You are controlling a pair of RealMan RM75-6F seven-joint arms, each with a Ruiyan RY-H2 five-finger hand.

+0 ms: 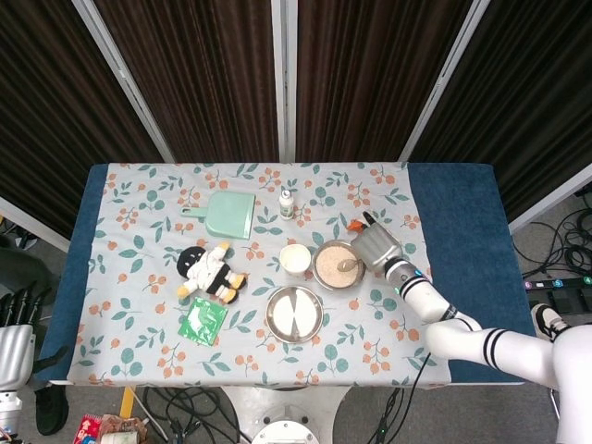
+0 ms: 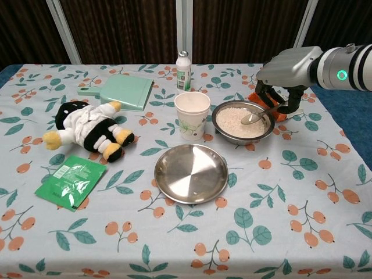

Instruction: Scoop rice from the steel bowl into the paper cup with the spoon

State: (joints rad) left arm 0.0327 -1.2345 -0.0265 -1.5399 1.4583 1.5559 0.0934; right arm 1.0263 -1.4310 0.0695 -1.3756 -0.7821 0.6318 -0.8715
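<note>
Dark curtains back a tabletop (image 2: 325, 232) laid with a floral cloth; that is my working surface. My right hand (image 2: 279, 93) pinches the spoon (image 2: 256, 115) by its handle, fingers curled down around it, and the spoon's bowl sits at the rice in the steel bowl (image 2: 242, 122), toward the bowl's right side. Whether the spoon has bitten into the rice or only rests on it, I cannot tell. The paper cup (image 2: 192, 114) stands upright just to the left of the steel bowl, near but seemingly not touching. My left hand (image 1: 17, 338) hangs off the tabletop's left edge with fingers apart, holding nothing.

Assessment: the scoop is in hand. To do it well I would drive the spoon forward and under the rice, then level it before lifting so grains do not slide off. The carry to the cup is short; I would keep it low and slow and tip only once over the cup's mouth. An empty steel plate (image 2: 190, 173) lies in front and is not in the path.
</note>
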